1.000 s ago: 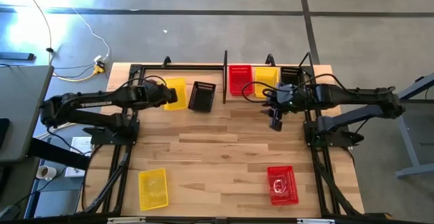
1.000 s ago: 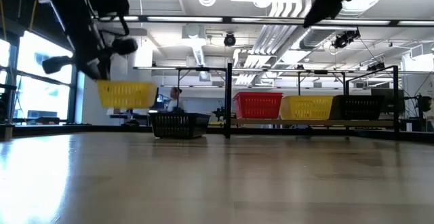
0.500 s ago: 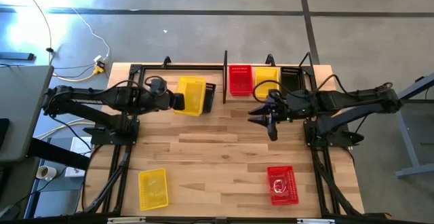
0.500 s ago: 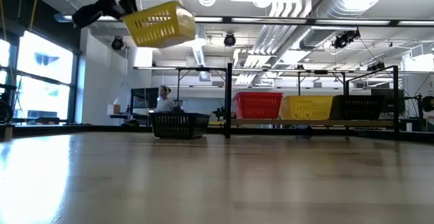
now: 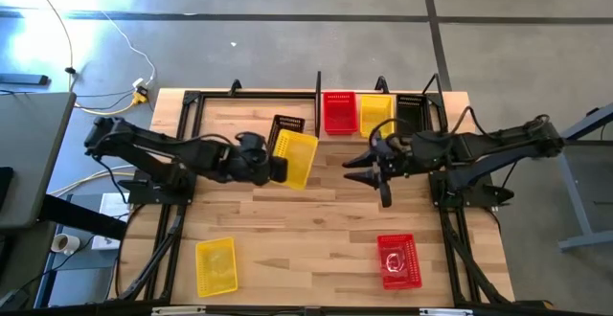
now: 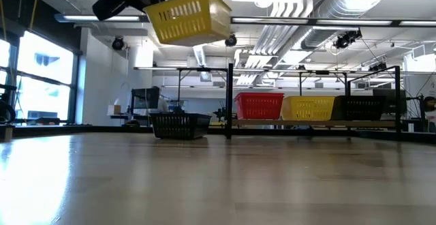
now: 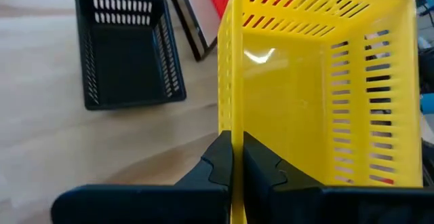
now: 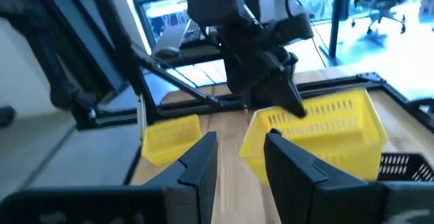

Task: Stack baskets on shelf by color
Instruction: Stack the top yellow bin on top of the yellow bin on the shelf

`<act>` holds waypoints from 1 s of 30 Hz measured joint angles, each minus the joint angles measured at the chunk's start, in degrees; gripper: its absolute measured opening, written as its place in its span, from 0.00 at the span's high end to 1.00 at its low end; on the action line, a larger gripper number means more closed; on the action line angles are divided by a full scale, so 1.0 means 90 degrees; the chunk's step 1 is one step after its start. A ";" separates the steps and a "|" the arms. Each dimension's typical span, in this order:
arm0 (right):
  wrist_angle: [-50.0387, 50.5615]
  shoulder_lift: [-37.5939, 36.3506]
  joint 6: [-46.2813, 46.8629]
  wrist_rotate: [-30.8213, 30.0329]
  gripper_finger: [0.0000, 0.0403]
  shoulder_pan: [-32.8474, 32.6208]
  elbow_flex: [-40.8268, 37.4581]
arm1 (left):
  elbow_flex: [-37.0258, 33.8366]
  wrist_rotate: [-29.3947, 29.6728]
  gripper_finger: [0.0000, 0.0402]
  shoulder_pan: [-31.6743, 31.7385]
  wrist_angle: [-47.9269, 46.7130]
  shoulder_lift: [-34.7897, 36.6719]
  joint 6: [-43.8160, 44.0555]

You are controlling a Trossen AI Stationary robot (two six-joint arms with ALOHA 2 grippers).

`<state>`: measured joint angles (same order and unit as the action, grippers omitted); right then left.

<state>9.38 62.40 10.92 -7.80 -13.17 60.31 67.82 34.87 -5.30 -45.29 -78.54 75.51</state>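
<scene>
Wooden planking forms the table (image 5: 316, 201), seen from above with an arm at each side. At 7 o'clock on it a loose yellow basket (image 5: 215, 264) is lying. Further right, the left gripper (image 5: 275, 167) is clamped on one wall of the carried yellow basket (image 5: 295, 157), which is held well above the surface and tilted; in the left wrist view a dark finger is pressed against each face of that wall. Just behind it, toward 11 o'clock, a black basket (image 5: 284, 130) is resting on the table, partly hidden by the carried one.

The shelf (image 5: 376, 98) is set along the far edge at 1 o'clock, and three baskets are lined up on it: red (image 5: 338, 112), then the shelf's yellow basket (image 5: 374, 113), then a black one (image 5: 409, 111). From the left gripper the matching yellow lies toward 2 o'clock, so the load is judged to need travel rightward and away, then squaring of its long axis to the basket below.

The right gripper (image 5: 368, 166) is hovering empty near the table's middle, fingers parted, and is nearer the shelf. At 5 o'clock a red basket (image 5: 398, 260) is waiting.
</scene>
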 joint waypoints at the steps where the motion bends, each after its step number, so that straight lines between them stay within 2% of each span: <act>1: -0.0056 0.0057 -0.0140 0.0006 0.73 -0.0026 0.0000 | 0.0064 0.0000 1.00 -0.0017 0.0007 -0.0121 0.0101; 13: -0.0100 0.1100 -0.1405 0.0108 0.73 -0.0342 0.0000 | 0.0227 -0.0193 1.00 -0.0090 -0.0125 -0.1240 0.1386; 26: -0.0451 0.2511 -0.1601 0.0279 0.73 -0.0386 0.0005 | 0.0228 -0.0661 1.00 -0.0080 -0.0190 -0.1528 0.1935; 30: -0.0188 0.2759 -0.1806 0.0279 0.73 -0.0436 0.0432 | 0.0228 -0.0725 1.00 -0.0027 -0.0369 -0.1494 0.1934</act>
<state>7.69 87.23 -5.34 -5.29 -17.10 64.20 69.87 28.35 -5.55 -48.61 -91.99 92.91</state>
